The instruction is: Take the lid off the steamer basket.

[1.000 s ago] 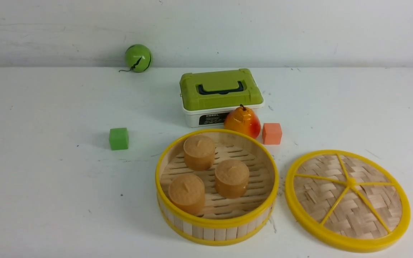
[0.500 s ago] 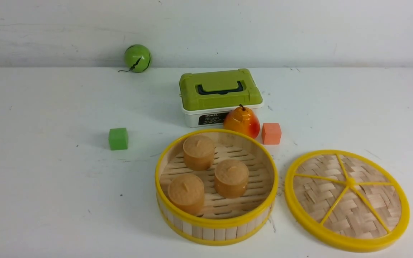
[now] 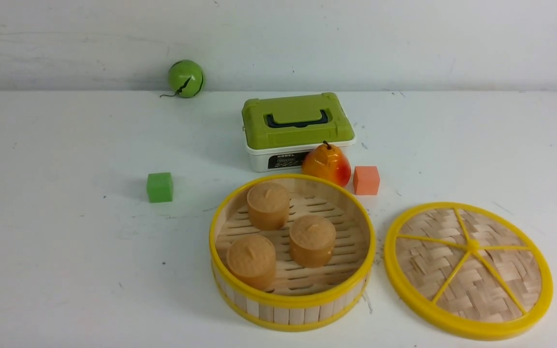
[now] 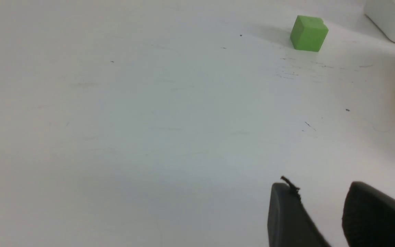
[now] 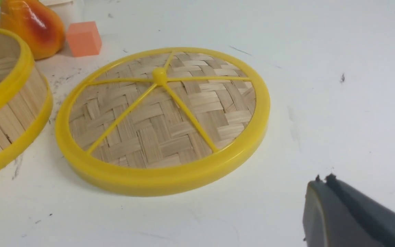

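The lid [image 3: 468,269] lies flat, spokes up, on the white table [image 3: 65,270], just right of the open steamer basket [image 3: 292,313] and not touching it. Being round, it has no long axis. The left gripper [image 4: 317,195] is slightly parted and empty. The right gripper [image 5: 324,181] is closed on nothing. A pale wall [image 3: 356,43] stands behind.

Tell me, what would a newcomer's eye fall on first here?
The open steamer basket at the centre front, with three brown cakes on its slatted floor, draws the eye first. Next is the lid, lying flat on the table to the basket's right, apart from it. Behind stand a pear and a green-topped box.
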`<state>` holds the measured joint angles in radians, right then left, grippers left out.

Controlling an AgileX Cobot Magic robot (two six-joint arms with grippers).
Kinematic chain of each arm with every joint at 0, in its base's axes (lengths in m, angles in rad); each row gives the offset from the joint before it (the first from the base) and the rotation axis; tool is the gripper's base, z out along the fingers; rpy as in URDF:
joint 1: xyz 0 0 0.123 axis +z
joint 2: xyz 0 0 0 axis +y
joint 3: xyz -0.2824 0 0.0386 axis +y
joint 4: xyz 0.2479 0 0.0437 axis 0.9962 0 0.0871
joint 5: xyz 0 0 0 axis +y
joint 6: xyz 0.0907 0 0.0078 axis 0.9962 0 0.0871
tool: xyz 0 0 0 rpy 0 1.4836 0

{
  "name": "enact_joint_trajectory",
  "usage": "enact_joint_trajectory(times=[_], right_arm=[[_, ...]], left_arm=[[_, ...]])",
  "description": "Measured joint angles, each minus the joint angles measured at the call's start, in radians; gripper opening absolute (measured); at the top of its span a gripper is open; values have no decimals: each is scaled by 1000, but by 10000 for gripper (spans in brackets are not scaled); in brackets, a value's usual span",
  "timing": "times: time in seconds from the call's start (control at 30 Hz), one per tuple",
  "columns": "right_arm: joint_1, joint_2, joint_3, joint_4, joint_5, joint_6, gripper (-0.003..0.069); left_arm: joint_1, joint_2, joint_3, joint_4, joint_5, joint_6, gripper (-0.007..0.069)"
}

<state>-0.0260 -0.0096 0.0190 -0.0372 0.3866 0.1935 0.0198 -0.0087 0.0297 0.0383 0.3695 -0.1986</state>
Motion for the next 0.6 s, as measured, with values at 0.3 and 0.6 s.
enact_joint_trajectory(times=[0.3,0.6], right_arm=[[0,0,0,0,0,1,-22],[0,0,0,0,0,1,-16]], left_arm=[[0,0,0,0,0,0,239],[0,0,0,0,0,0,239]])
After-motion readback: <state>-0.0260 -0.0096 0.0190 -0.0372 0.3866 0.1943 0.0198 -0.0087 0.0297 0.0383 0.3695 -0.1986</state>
